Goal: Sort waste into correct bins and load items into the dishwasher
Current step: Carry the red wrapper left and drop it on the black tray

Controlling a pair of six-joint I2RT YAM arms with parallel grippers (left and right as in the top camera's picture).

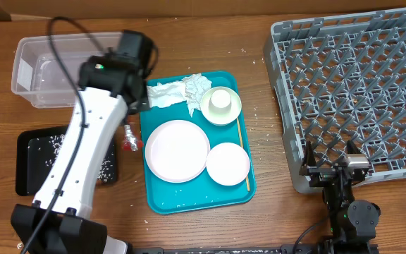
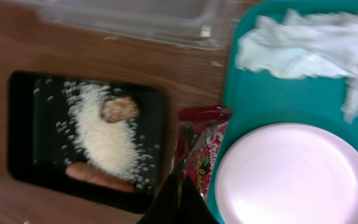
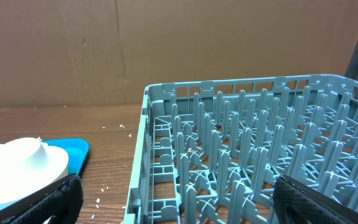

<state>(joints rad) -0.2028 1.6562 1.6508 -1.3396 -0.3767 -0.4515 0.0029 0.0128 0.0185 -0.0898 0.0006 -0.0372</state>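
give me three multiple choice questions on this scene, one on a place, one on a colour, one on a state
1. Where is the carrot? A in the black tray B in the clear tub C in the cup
2. What colour is the big tray holding the plates? A grey B teal C red
3. The dish rack is: A full of plates B tipped over C empty
Answers: 1 A, it lies beside the rice there; 2 B, plainly teal overhead; 3 C, nothing sits in it.
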